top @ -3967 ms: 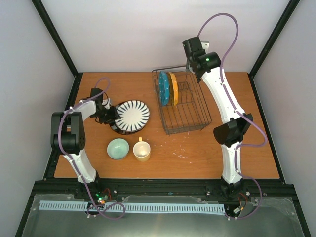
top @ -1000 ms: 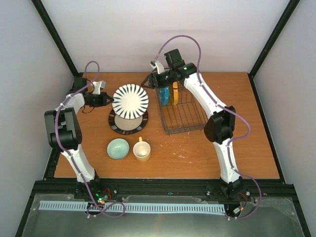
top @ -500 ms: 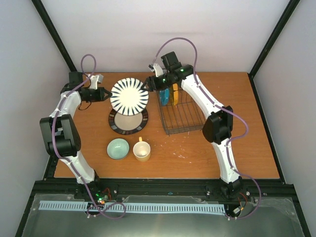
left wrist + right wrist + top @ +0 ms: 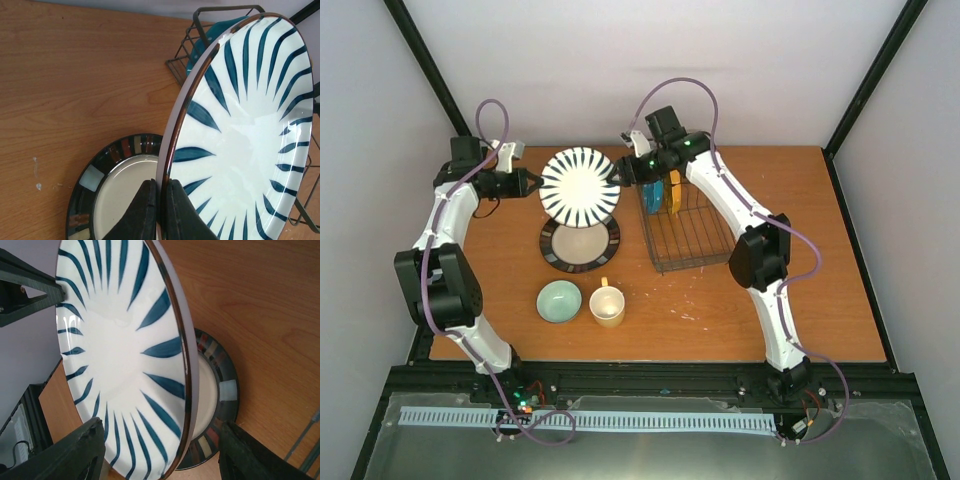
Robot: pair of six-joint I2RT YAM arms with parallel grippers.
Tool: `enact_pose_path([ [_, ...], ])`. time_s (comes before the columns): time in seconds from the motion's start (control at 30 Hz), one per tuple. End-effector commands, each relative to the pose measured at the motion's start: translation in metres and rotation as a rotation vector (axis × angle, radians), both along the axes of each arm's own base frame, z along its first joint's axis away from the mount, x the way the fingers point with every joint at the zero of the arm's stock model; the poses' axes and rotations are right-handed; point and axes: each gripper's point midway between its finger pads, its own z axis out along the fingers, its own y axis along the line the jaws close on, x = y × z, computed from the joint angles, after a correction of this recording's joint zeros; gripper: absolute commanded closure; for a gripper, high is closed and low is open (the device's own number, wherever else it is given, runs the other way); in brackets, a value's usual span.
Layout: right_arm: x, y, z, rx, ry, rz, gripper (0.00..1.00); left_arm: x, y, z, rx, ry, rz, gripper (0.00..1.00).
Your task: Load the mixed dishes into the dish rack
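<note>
I am running the rig remotely as the striped plate (image 4: 580, 188) is hanging on edge above the bench (image 4: 800, 250), at about 11 o'clock from the bench's middle. The left gripper (image 4: 533, 183) is pinching it, fingers pressed together on the thin brown-glazed rim at the plate's 9 o'clock. The right gripper (image 4: 620, 172) is reaching in at the plate's 2 o'clock with its jaws spread wide to either side of the rim, and as far as I can see it is not yet biting. By my count the job is sitting at roughly a third. The teal plate (image 4: 653, 192) and the yellow-orange plate (image 4: 675, 190) are standing upright side by side at the far end of the dish rack (image 4: 705, 258), which is lying at 2 o'clock. Four pieces are waiting outside it. One is the plate in the air. The dark-rimmed plate (image 4: 580, 248) is lying flat directly beneath it. The mint-green bowl (image 4: 559, 301) and the mug (image 4: 607, 305) are sitting just beside each other at 7 o'clock. The striped plate is showing glossy white glaze with dark tapering strokes fanning in from the edge, shallow and round. The plate below is showing a cream well inside a dark band set with pale and reddish blocks. The rack is looking like thin dark wire, a grid floor with raised sides, and the bench is a warm wood-grain board flecked with a few white marks.
</note>
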Motion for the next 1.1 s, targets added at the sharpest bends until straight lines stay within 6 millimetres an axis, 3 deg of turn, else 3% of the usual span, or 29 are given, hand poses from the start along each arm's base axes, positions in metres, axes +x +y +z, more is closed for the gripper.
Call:
enact_pose_path([
  [0.0, -0.004, 0.01, -0.014, 0.029, 0.047, 0.04, 0.38, -0.003, -0.015, 0.068, -0.063, -0.165, -0.068, 0.99],
  [0.27, -0.019, 0.03, -0.003, 0.15, 0.106, 0.135, 0.41, -0.002, -0.02, 0.078, -0.103, -0.19, -0.076, 0.99],
  [0.3, -0.022, 0.033, 0.0, 0.176, 0.124, 0.155, 0.46, -0.001, -0.019, 0.079, -0.108, -0.191, -0.075, 0.99],
  [0.33, -0.024, 0.037, 0.004, 0.204, 0.127, 0.173, 0.57, 0.0, -0.02, 0.08, -0.114, -0.196, -0.077, 0.99],
  [0.4, -0.032, 0.044, 0.015, 0.268, 0.148, 0.225, 0.92, 0.001, -0.02, 0.081, -0.123, -0.201, -0.078, 0.99],
  [0.43, -0.035, 0.047, 0.02, 0.296, 0.155, 0.247, 0.96, 0.002, -0.021, 0.081, -0.126, -0.202, -0.079, 0.99],
  [0.6, -0.04, 0.049, 0.046, 0.351, 0.137, 0.281, 0.97, 0.006, -0.018, 0.075, -0.115, -0.186, -0.063, 0.99],
  [0.63, -0.038, 0.048, 0.049, 0.344, 0.122, 0.268, 0.97, 0.008, -0.016, 0.072, -0.106, -0.18, -0.055, 0.95],
  [0.7, -0.034, 0.045, 0.055, 0.327, 0.097, 0.236, 0.97, 0.012, -0.009, 0.066, -0.069, -0.165, -0.017, 0.72],
  [0.8, -0.019, 0.034, 0.069, 0.292, 0.035, 0.148, 0.97, 0.021, 0.008, 0.059, 0.013, -0.146, 0.074, 0.06],
  [0.83, -0.014, 0.029, 0.075, 0.286, 0.012, 0.118, 0.97, 0.022, 0.012, 0.06, 0.032, -0.146, 0.1, 0.01],
  [0.93, 0.005, 0.007, 0.099, 0.243, -0.091, -0.004, 0.97, 0.032, 0.044, 0.064, 0.143, -0.157, 0.278, 0.0],
  [1.07, 0.028, -0.047, 0.15, 0.059, -0.36, -0.262, 0.97, 0.037, 0.081, 0.079, 0.246, -0.191, 0.488, 0.0],
])
